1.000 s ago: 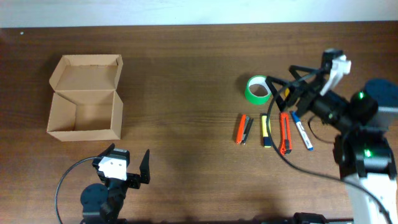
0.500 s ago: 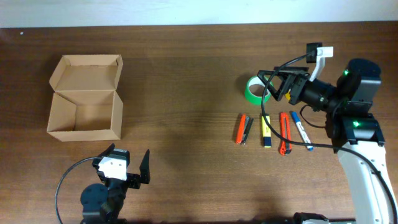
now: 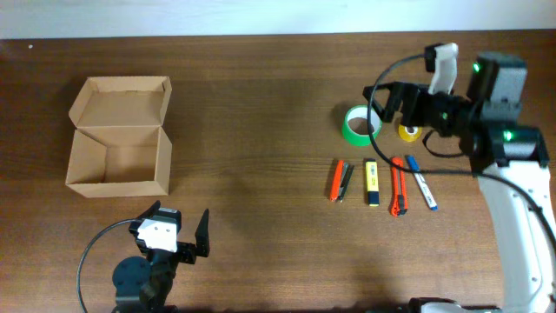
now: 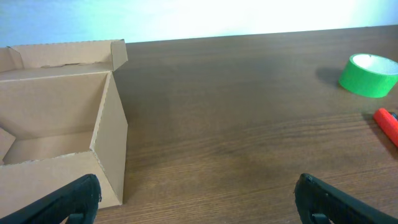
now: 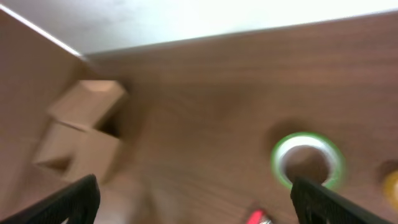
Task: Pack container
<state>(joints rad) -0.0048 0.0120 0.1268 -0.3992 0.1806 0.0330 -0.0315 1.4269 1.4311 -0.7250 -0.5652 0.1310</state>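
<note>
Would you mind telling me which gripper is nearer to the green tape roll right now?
Right. The right gripper is open, high above the table on the same side as the green tape roll; the left gripper, also open, is far off near the container.

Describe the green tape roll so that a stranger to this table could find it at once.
On the wooden table, look at the end far from the cardboard box, beyond the row of pens and cutters. Of two tape rolls there, the green tape roll is nearer the box; the yellow tape roll is smaller.
</note>
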